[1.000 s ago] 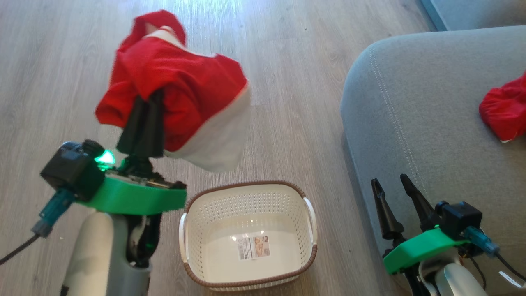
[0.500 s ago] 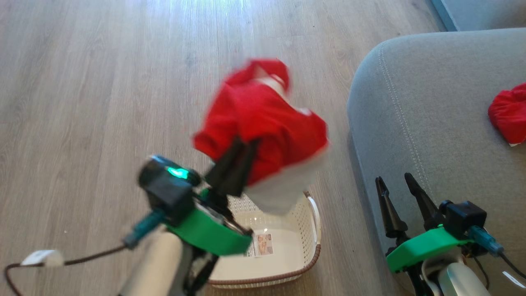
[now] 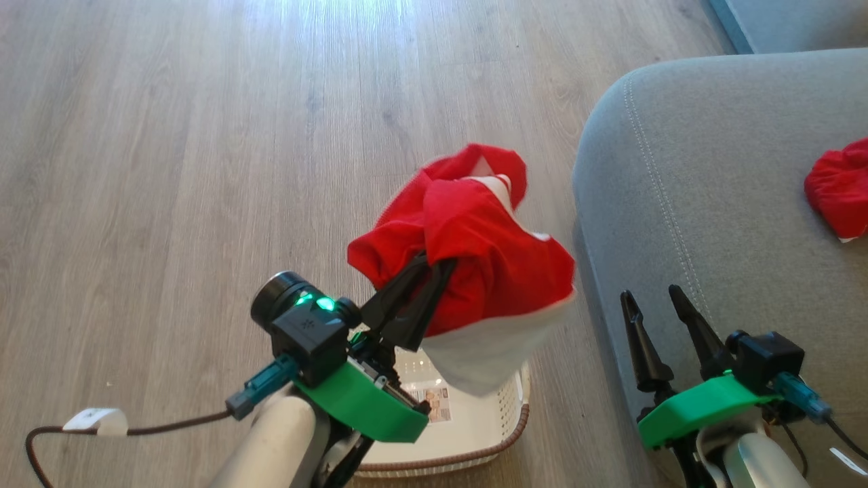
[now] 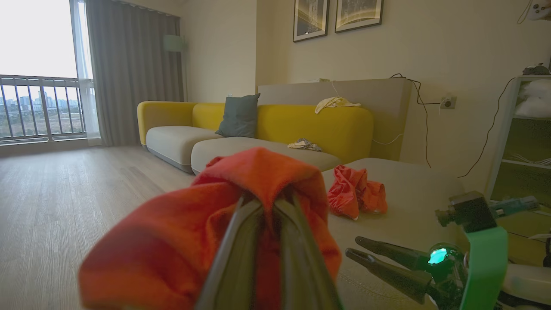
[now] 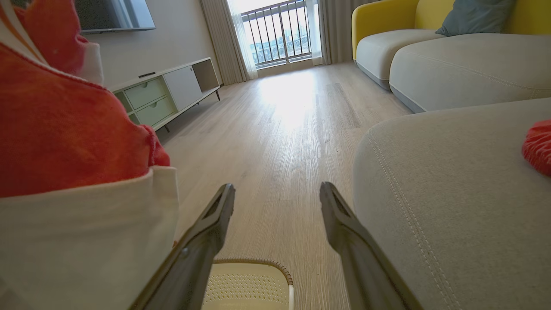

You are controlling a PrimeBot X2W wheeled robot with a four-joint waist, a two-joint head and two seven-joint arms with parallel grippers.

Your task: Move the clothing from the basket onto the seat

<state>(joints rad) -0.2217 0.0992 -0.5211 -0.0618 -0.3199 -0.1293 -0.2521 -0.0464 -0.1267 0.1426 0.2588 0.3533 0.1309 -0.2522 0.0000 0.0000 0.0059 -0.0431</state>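
Trimmed garment (image 3: 488, 271): bright red, white hem. Plain garment (image 3: 837, 190): red. Basket (image 3: 519, 423): cream, perforated, brown rim. Seat (image 3: 712, 203): grey, light stitching. Floor (image 3: 169, 169): grey-brown woodgrain.

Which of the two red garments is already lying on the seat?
The garment at the head view's right edge, lying on the grey seat. The white-trimmed garment hangs clamped in the left pincer above the basket.
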